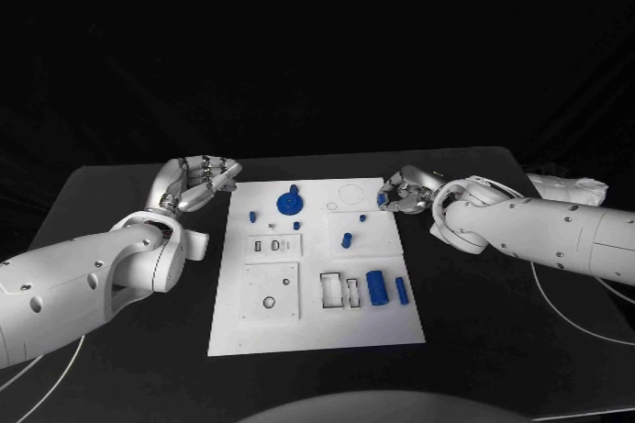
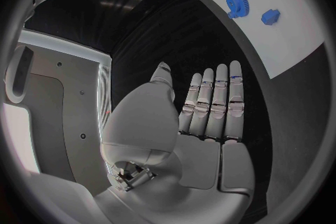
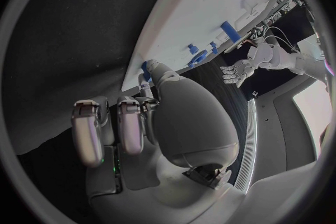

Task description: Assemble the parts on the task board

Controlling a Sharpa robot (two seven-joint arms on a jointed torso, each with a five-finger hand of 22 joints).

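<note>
The white task board [image 1: 317,327] lies in the middle of the black table. On its far part sits a blue gear [image 1: 287,204] with small blue parts [image 1: 347,240] near it. Two blue cylinders [image 1: 377,287] lie side by side on its near right part. My right hand [image 1: 407,190] is at the board's far right edge and pinches a small blue part [image 1: 383,200] between thumb and finger; the right wrist view shows that part [image 3: 145,68] at my fingertips. My left hand [image 1: 198,179] hovers off the board's far left corner, part open and empty, fingers [image 2: 210,103] bent toward the thumb.
Recesses and rectangular slots [image 1: 339,291] are spread over the board. Bare black table [image 1: 119,203] lies on both sides of it. Cables [image 1: 562,290] run along the table under my right arm.
</note>
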